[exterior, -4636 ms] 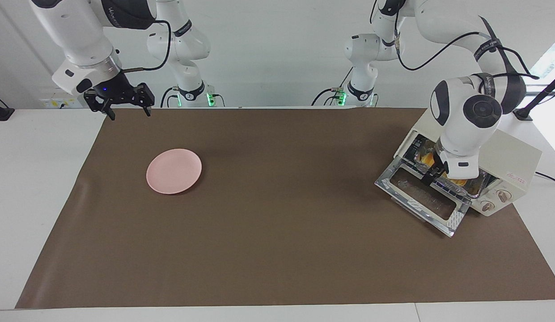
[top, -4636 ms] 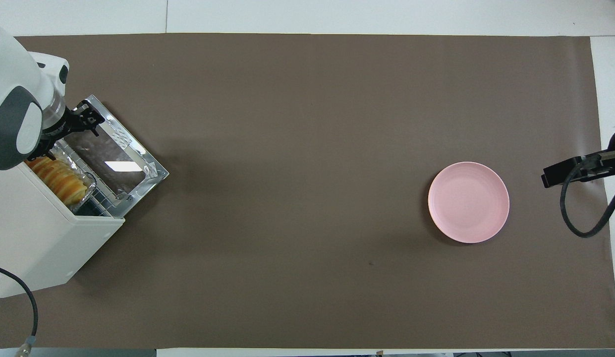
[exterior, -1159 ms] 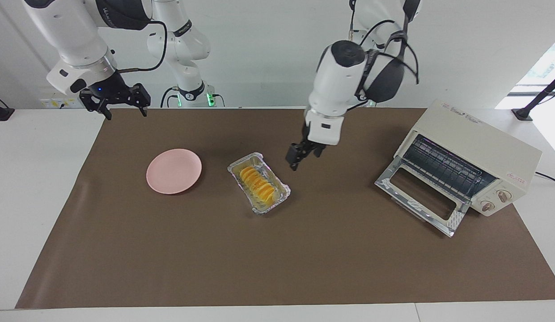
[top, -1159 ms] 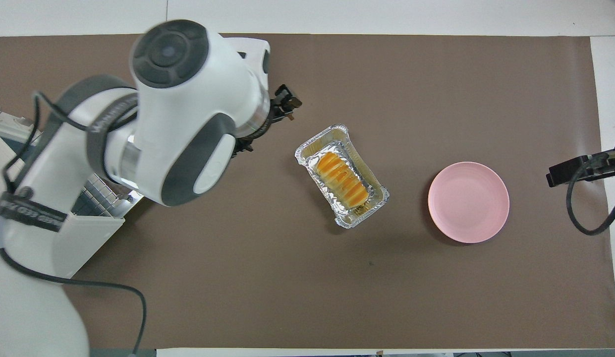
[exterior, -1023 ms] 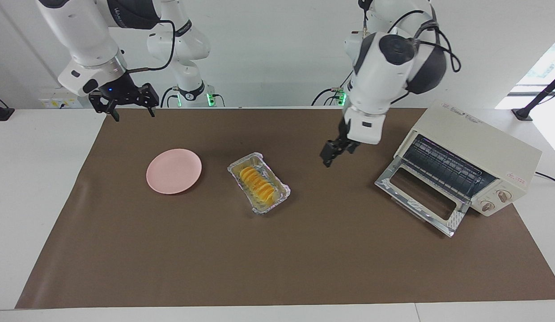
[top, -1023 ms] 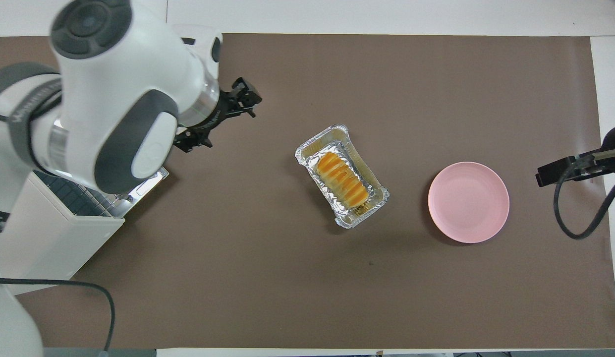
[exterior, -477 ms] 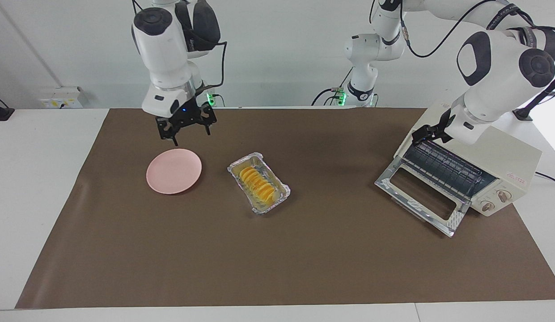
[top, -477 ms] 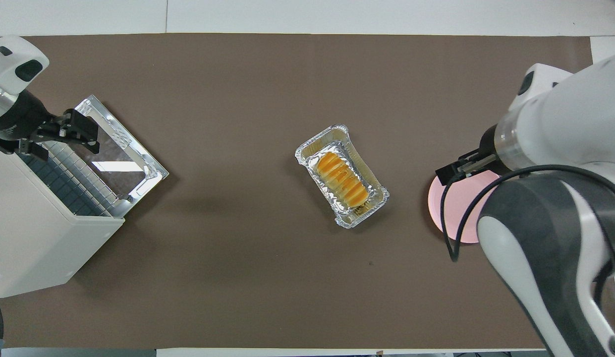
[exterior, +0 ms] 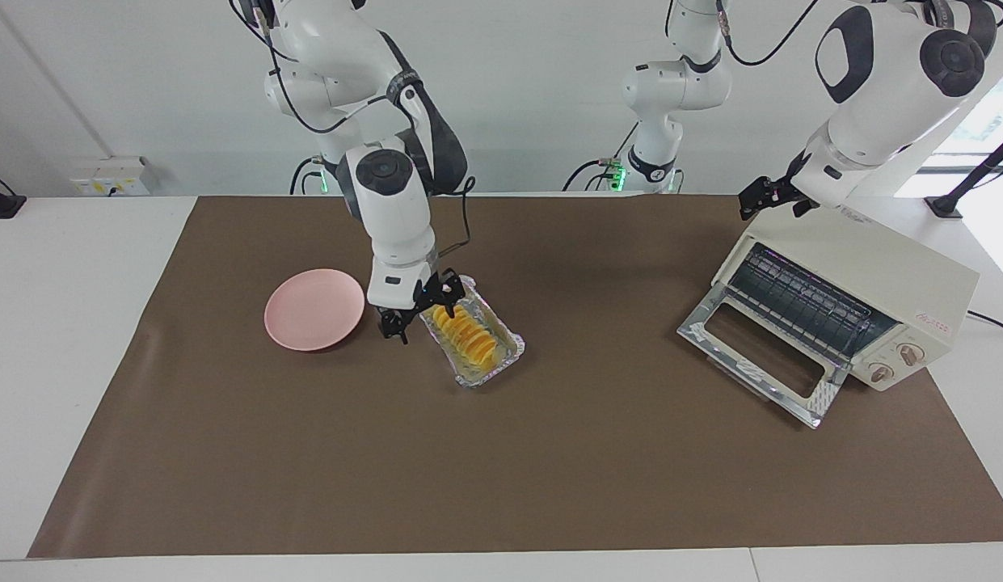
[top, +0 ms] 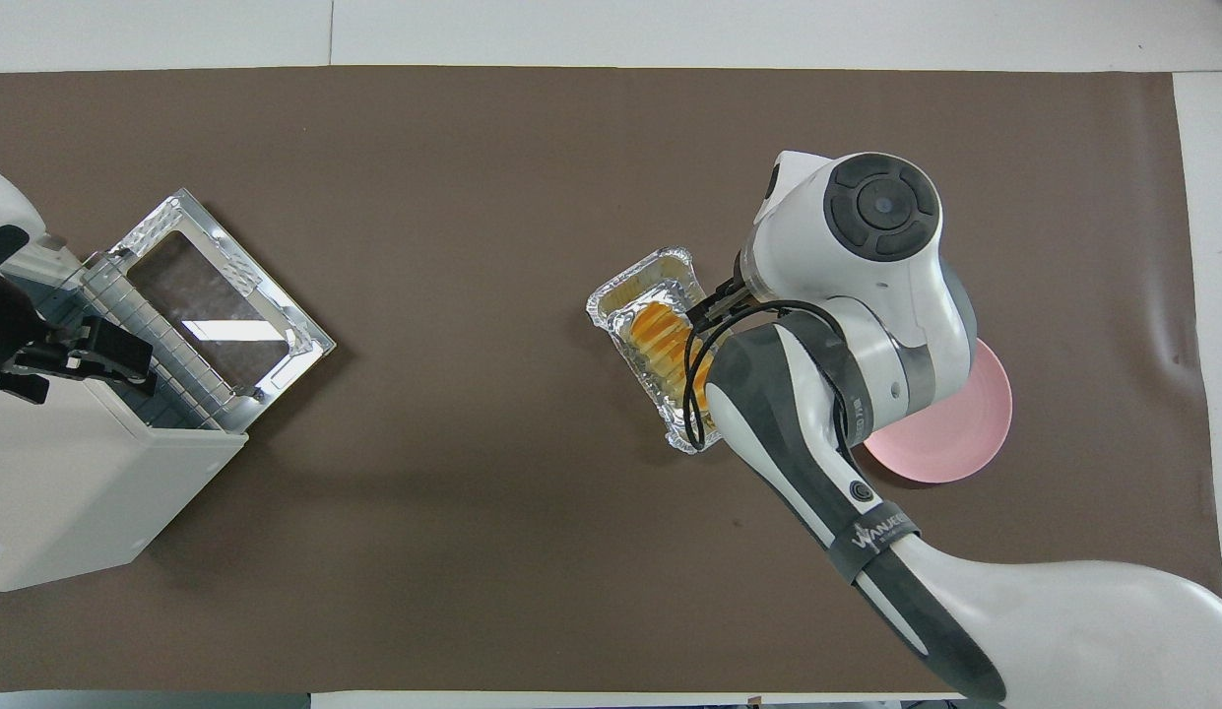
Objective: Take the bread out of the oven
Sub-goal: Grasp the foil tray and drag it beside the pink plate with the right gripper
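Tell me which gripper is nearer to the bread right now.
Right. The right gripper is open, well above the foil tray's edge beside the bread, toward the pink plate. The left gripper is open, up over the oven's top, well away.

Facing view: high camera across table (exterior: 81,339), looks at robots, angled down — arm bases along top edge, wall above. Overhead view: camera high above robots' own end, looks forward and steeply down, nearer to surface. Views half a turn apart. Shared by both — brown mat (exterior: 549,453), oven (exterior: 840,307) at left arm's end, foil tray (exterior: 473,327) mid-mat, pink plate (exterior: 313,309) toward right arm's end.
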{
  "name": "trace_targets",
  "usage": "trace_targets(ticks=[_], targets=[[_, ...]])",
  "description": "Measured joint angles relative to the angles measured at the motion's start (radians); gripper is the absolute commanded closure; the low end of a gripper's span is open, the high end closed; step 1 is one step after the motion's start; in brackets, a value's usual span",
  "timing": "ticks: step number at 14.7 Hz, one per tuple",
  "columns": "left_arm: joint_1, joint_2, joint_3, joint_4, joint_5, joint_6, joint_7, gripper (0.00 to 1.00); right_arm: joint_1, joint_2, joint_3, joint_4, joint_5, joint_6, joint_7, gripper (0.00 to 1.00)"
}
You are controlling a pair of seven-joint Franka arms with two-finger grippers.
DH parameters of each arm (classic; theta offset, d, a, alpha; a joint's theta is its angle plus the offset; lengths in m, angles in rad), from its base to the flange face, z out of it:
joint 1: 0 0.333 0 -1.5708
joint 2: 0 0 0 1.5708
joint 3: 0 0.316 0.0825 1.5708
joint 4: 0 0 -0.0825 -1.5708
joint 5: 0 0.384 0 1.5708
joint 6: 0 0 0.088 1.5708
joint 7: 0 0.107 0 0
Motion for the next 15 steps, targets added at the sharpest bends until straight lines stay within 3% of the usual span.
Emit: trace_targets(ticks=[4,5,6,7,8,15], targets=[[0.007,0.000,-0.003,-0.005,0.001,0.013,0.013,0.00,0.030,0.120,0.000,0.026,-0.001,0.084,0.000,0.00],[0.007,0.000,-0.003,-0.005,0.003,0.021,0.016,0.00,0.039,0.137,0.000,0.027,-0.002,0.095,-0.001,0.11],[0.007,0.000,-0.004,-0.005,0.014,0.027,0.020,0.00,0.044,0.148,0.000,0.027,-0.003,0.101,-0.006,0.40],[0.007,0.000,-0.008,-0.005,0.028,0.030,0.024,0.00,0.046,0.153,0.000,0.027,-0.003,0.103,-0.018,0.78],[0.007,0.000,-0.013,-0.004,0.035,0.036,0.026,0.00,0.045,0.153,-0.002,0.028,-0.003,0.103,-0.026,1.00],[0.007,-0.006,-0.055,0.038,0.036,0.040,0.026,0.00,0.045,0.153,-0.006,0.036,-0.003,0.101,-0.030,1.00]])
